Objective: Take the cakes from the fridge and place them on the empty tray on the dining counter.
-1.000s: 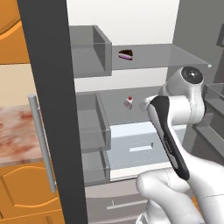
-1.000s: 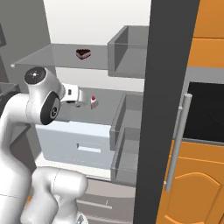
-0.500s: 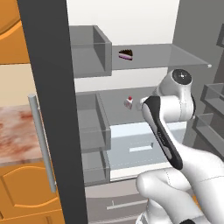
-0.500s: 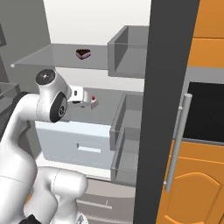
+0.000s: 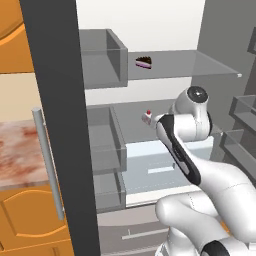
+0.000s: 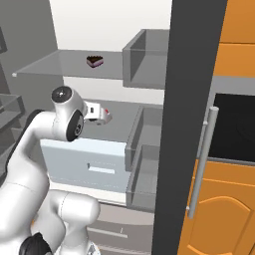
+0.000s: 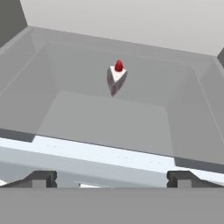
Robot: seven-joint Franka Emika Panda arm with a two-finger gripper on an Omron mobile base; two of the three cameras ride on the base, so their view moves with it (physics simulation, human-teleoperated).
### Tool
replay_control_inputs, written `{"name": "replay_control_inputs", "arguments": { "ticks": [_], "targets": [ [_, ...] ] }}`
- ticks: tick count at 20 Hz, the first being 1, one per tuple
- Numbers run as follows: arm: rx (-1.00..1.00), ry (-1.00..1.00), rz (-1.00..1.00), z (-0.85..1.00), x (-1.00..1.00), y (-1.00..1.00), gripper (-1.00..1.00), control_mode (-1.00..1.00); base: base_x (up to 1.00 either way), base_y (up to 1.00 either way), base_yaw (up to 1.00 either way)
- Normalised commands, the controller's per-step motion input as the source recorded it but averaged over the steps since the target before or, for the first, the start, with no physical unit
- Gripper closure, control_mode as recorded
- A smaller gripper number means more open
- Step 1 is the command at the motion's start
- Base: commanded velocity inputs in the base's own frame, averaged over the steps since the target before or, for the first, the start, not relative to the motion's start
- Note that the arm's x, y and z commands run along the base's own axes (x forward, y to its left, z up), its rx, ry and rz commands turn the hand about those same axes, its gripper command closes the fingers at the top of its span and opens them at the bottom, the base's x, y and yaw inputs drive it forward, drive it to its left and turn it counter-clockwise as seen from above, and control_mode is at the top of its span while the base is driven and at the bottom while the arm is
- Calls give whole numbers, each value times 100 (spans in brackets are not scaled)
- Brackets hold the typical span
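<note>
Hand view: fingers spread wide, nothing between them; gripper (image 7: 112, 179) sits at the front edge of the fridge's (image 5: 150, 30) middle shelf, white cherry-topped cake (image 7: 116, 78) ahead around the middle of the shelf, clear path to it. Chocolate cake (image 5: 143, 62) sits on the glass shelf (image 5: 200, 65) above, apart from the arm. Pale drawer (image 6: 84, 159) sits just below the arm's wrist. Open door (image 5: 55, 125) with bar handle (image 5: 47, 165) flanks the left, door bins (image 5: 102, 145) beside the shelf.

Flat, even rendered light fills the tall grey-silver fridge (image 5: 210, 30) with its white inside; shadows are soft (barely any under the glass shelf (image 6: 64, 64)), with no glare and slightly coarse edges.
</note>
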Motion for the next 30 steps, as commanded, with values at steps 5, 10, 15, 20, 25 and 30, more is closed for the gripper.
{"name": "replay_control_inputs", "arguments": {
  "ticks": [5, 10, 15, 20, 25, 30],
  "targets": [
    [0, 0, 0, -11, 27, 0, -100, -100, 0, 0, 0],
    [0, 1, -1, 0, 17, 0, -100, -100, 0, 0, 0],
    [0, 0, -1, 0, 21, 0, -100, -100, 0, 0, 0],
    [1, 0, -1, -1, 28, 0, -100, -100, 0, 0, 0],
    [0, 0, -1, -6, 31, 0, -100, -100, 0, 0, 0],
    [0, 0, -2, -7, 29, 0, -100, -100, 0, 0, 0]
  ]
}}
